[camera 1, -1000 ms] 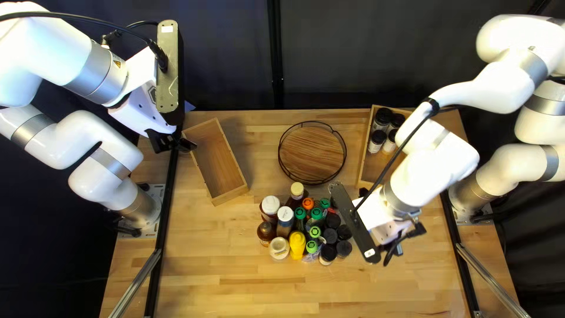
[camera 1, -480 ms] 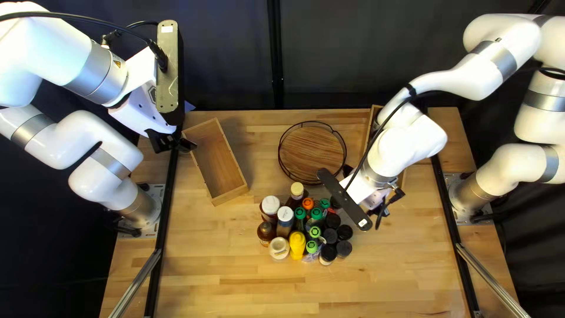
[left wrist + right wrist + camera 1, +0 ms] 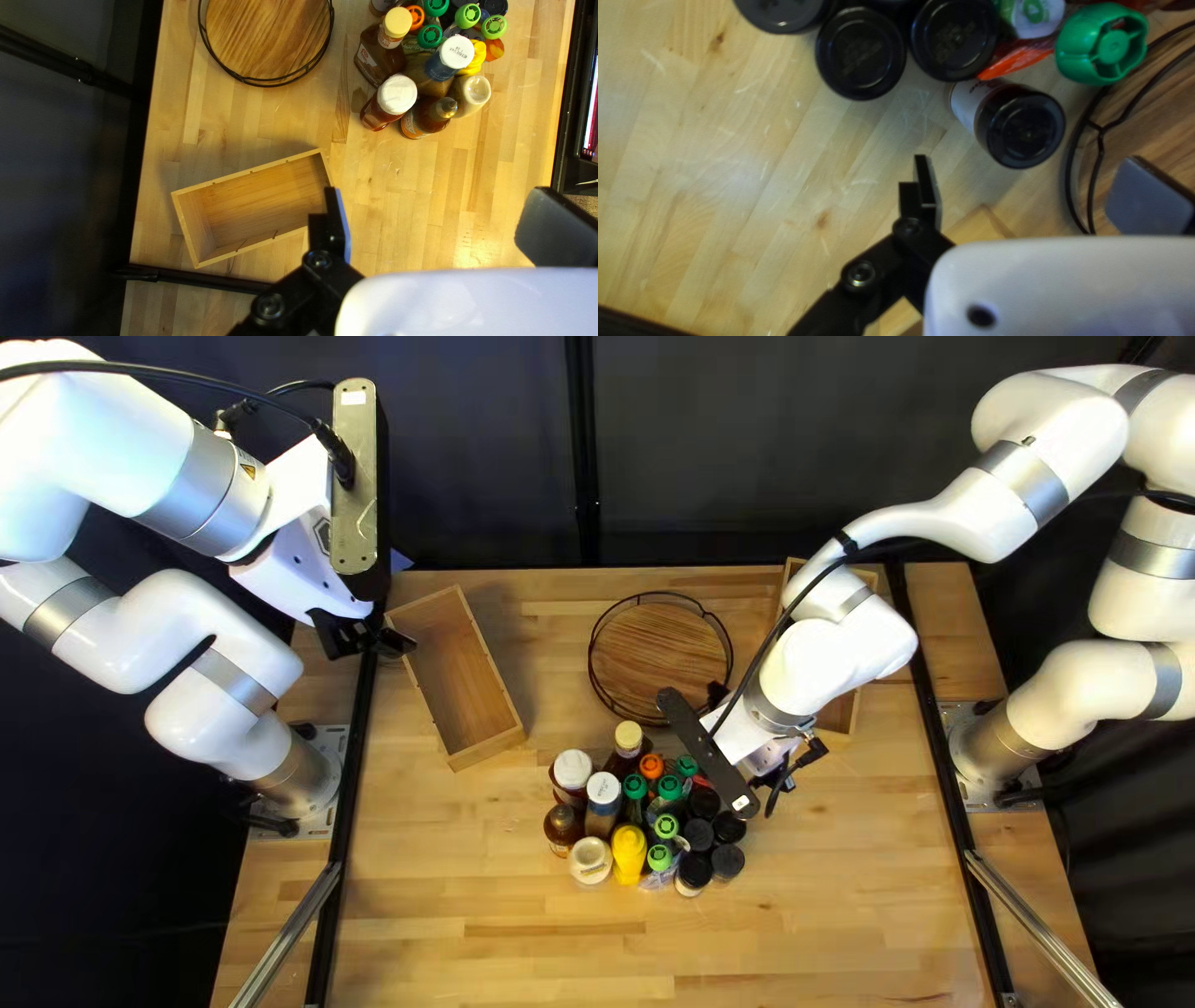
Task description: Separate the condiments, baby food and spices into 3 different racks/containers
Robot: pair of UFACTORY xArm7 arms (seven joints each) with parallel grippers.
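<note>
Spice jar (image 3: pixel 1027 132), black-lidded, stands at the edge of the bottle cluster (image 3: pixel 629 853), ahead of my right gripper (image 3: pixel 1037 193). Both it and my left gripper (image 3: pixel 445 221) are wide open, unloaded. Hazard: tight spacing; misaligned lowering could topple neighbouring jars (image 3: pixel 860 55). Count: five green caps (image 3: pixel 670 788), one round rack (image 3: pixel 660 666), two wooden boxes (image 3: pixel 488 753).

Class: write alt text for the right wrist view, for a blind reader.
The open right pincer hangs over a wooden table, a black-capped jar just ahead. More black lids and a green cap show beyond; a wire-rimmed tray curves beside the jar.
</note>
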